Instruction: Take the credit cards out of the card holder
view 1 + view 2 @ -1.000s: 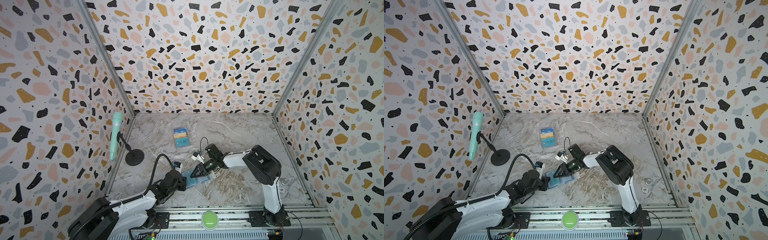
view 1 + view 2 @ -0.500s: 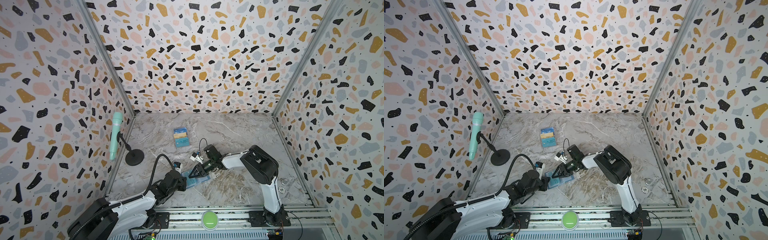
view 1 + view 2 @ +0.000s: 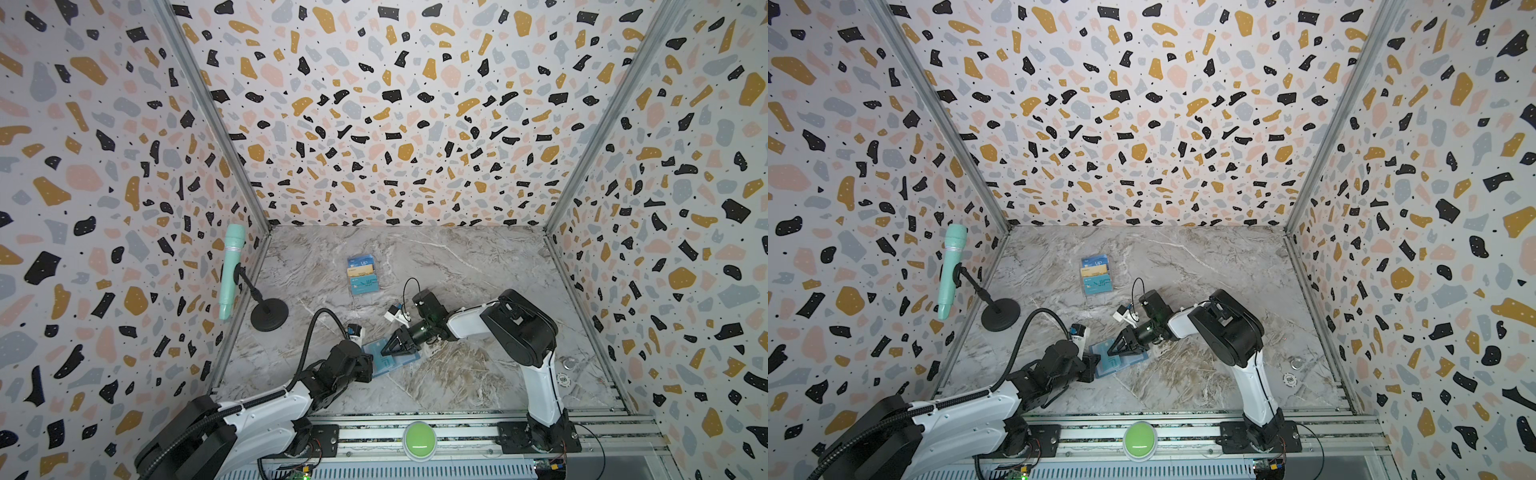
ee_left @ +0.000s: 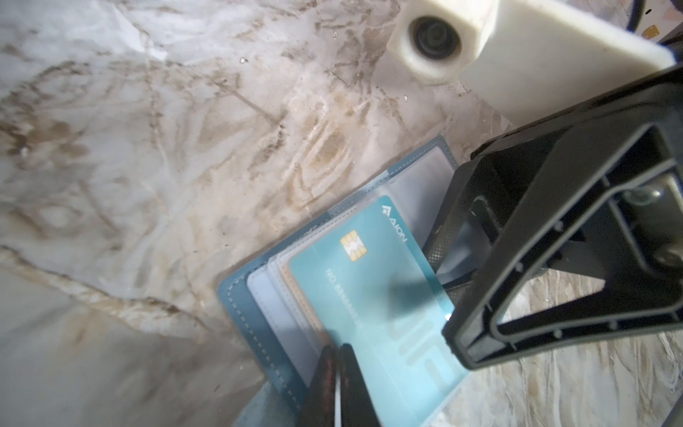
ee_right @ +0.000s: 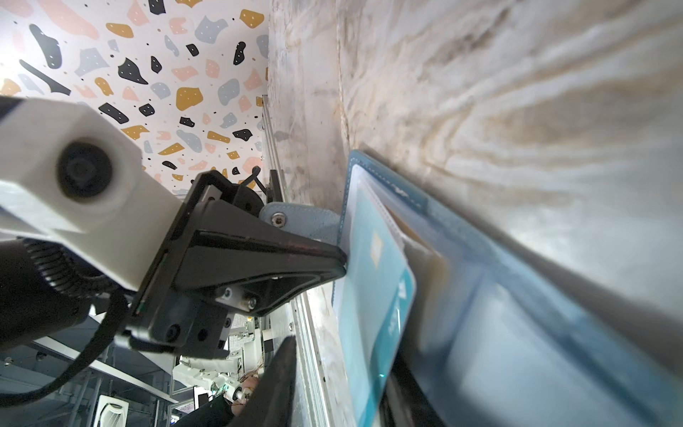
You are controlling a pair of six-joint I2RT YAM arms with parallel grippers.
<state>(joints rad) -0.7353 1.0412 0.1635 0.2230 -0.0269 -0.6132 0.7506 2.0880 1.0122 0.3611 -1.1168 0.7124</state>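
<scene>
Near the counter's (image 3: 457, 266) 6 o'clock rim, the left gripper (image 3: 369, 366) pinches the open holder's (image 4: 238, 307) 8 o'clock edge, jaws pressed together; the teal card (image 4: 369, 284) juts toward 2 o'clock; there the right gripper (image 3: 385, 353) straddles its free edge, jaws spread, best placed to draw it.

Robotics laboratory test cell. Terrazzo-print wall panels (image 3: 374, 124) in metal framing enclose a marble-patterned tabletop (image 3: 478, 266). The left arm (image 3: 266, 411) and right arm (image 3: 540, 386) are mounted on an aluminium rail (image 3: 478, 434) that carries a green push-button (image 3: 419, 440). A microphone (image 3: 230, 270) stands alongside. Other equipment (image 5: 111, 410) is visible outside the cell.
</scene>
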